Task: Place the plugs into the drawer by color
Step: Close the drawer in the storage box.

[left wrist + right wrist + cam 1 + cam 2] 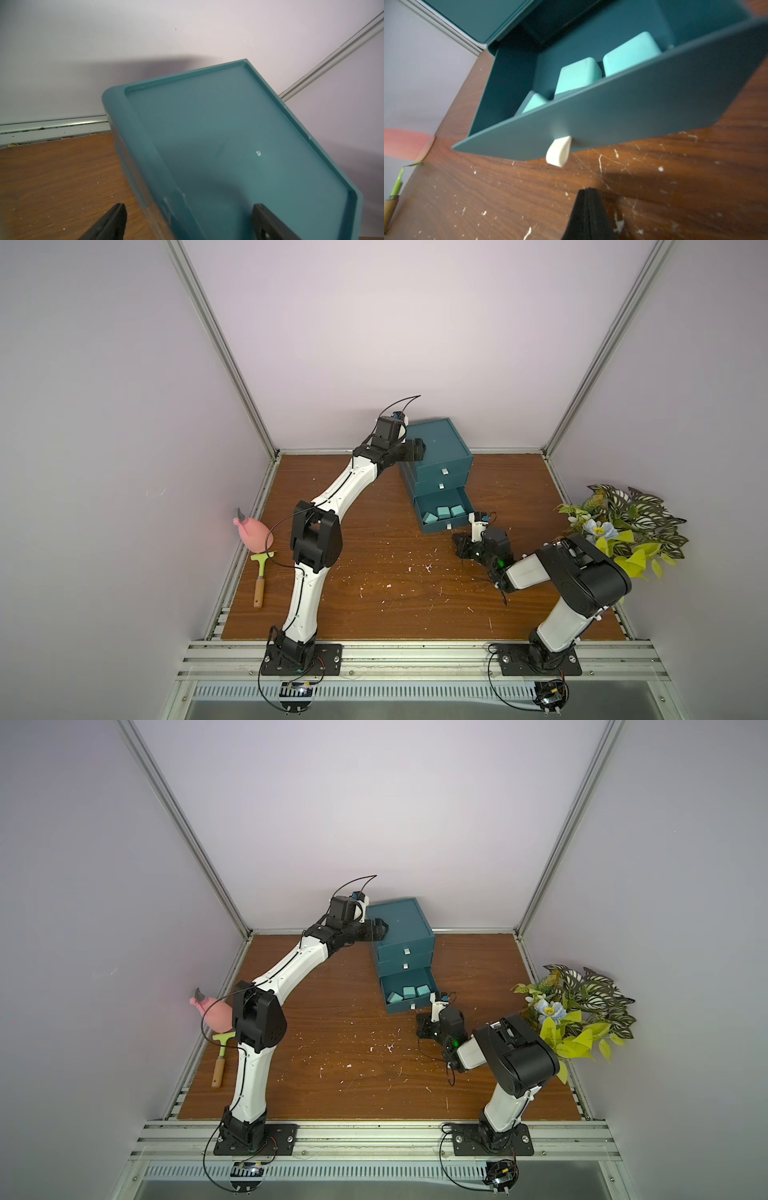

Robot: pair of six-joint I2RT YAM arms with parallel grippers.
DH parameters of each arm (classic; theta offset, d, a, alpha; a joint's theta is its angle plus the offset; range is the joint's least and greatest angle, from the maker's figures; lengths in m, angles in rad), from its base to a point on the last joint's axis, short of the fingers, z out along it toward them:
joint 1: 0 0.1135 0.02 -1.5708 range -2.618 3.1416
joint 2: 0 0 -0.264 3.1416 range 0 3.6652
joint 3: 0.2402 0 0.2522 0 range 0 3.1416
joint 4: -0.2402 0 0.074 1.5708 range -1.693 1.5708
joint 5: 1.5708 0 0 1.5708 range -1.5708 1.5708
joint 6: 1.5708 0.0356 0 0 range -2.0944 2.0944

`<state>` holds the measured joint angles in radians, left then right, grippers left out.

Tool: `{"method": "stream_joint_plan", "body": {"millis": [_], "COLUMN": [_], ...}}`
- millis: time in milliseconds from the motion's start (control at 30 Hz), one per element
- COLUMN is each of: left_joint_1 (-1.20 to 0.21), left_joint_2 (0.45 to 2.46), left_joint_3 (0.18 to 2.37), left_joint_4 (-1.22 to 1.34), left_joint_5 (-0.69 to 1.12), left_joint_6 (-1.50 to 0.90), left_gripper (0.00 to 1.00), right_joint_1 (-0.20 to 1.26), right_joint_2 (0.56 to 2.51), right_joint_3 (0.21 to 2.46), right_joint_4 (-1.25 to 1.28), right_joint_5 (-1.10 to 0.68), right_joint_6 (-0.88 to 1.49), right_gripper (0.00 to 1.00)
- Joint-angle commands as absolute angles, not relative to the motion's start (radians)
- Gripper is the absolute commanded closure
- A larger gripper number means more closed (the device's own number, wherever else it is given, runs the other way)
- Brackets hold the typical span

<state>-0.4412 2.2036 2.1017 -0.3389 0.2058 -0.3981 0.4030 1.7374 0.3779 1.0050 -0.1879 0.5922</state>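
Right gripper [588, 192] had its fingers pressed together with nothing between them. It sat low over the table [374, 531], just short of the white tab handle [559, 151], which was at roughly its 11 o'clock in both top views. That tab belonged to the bottom drawer [434, 528], pulled out toward about 6 o'clock, with three turquoise plugs [443, 512] in a row inside. The two drawers above it looked shut.

Left gripper [188, 207] was spread wide, straddling the top edge of the drawer chest [440, 443] on its 9 o'clock side. I couldn't tell if it was actually touching. The chest itself sat at the table's 12 o'clock, near the back wall.

No loose plugs anywhere I could see, so my guess was the sorting was done and this was the closing step. The next move would need a straight, square push on the drawer front toward 12 o'clock, with the left arm bracing so the chest doesn't skid.
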Motion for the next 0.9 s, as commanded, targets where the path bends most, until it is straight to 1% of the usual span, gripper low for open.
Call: {"method": "stream_joint_plan", "body": {"millis": [0, 200, 867], "left_joint_1": [-0.433, -0.433, -0.433], "left_joint_2": [2.218, 2.220, 2.216], "left_joint_3": [2.071, 2.071, 2.071], "left_joint_4": [-0.425, -0.426, -0.426], "left_joint_5": [0.213, 0.215, 0.212], "left_joint_6": [-0.391, -0.393, -0.392], "left_gripper": [0.11, 0.11, 0.11], "right_joint_1": [0.388, 0.373, 0.367], "right_joint_2": [1.763, 1.818, 1.879], "right_joint_3": [0.371, 0.375, 0.458], "right_joint_4": [1.148, 1.214, 1.204], "right_joint_5": [-0.266, -0.294, -0.288], "right_joint_6": [0.653, 0.692, 0.706], "right_gripper": [0.94, 0.94, 0.95]}}
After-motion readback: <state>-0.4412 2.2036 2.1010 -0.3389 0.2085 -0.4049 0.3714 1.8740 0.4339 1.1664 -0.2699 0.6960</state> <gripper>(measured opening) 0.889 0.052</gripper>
